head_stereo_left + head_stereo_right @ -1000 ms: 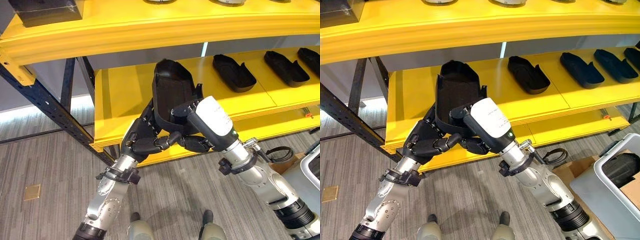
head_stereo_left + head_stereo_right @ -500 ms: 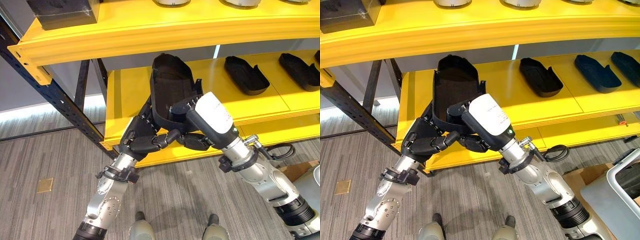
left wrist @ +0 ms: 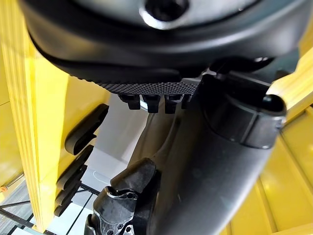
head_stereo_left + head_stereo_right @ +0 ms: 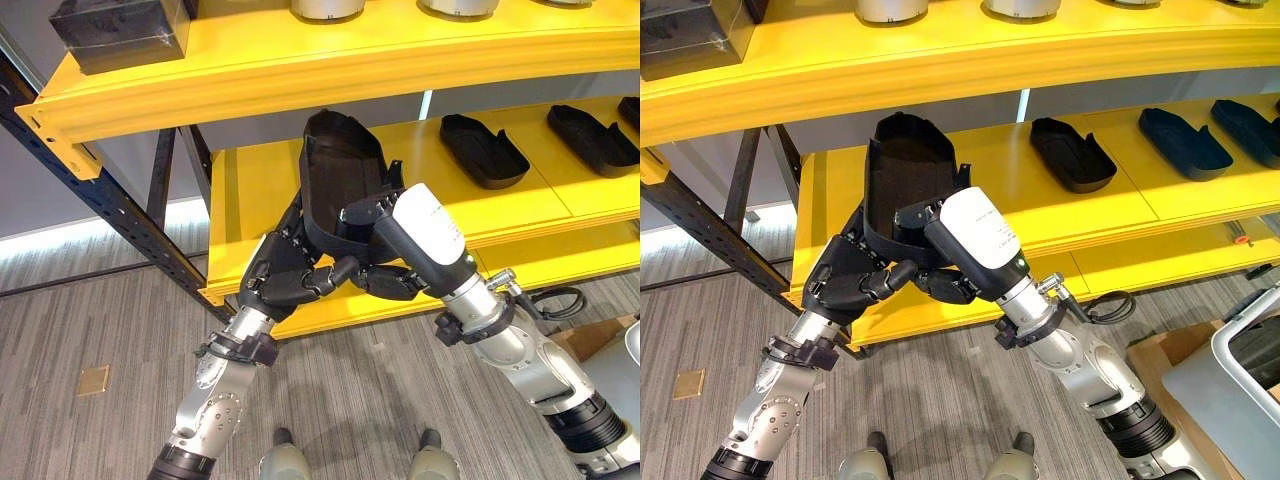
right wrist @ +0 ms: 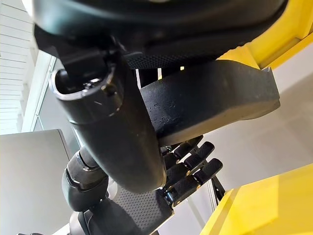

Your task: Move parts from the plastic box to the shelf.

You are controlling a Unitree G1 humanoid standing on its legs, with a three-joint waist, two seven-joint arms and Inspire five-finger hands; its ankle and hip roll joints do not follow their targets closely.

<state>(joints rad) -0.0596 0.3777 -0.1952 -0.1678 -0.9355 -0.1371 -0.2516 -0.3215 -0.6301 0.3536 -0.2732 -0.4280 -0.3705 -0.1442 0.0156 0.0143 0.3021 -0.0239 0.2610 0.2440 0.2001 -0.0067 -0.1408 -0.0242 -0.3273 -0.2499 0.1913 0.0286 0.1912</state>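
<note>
One black tray-shaped part [image 4: 340, 180] is held up in front of the yellow shelf [image 4: 250, 190], its far end over the left stretch of the middle shelf board, its near end in both hands. The left robot hand [image 4: 285, 275] is open against the part's near end from below and from the left. The right robot hand [image 4: 385, 260] is curled round the same end from the right, its white-covered back on top.

On the same board, to the right of the held part, the left eye view shows three more black parts lying flat, well apart: a first part [image 4: 484, 150], a second part [image 4: 592, 140] and a third part [image 4: 630, 110] cut by the picture's edge.

On the board above stand one dark box [image 4: 118, 30], over the shelf's left end, and round silver-grey items [image 4: 327, 8] farther right, cut by the top edge so that they cannot be counted.

The shelf hangs on a dark blue steel frame [image 4: 110, 205]. Below lies a grey plank floor [image 4: 90, 330]. At the shelf's lower right, in the right eye view, sits a grey plastic box [image 4: 1230, 365] beside brown cardboard [image 4: 1145, 355].
</note>
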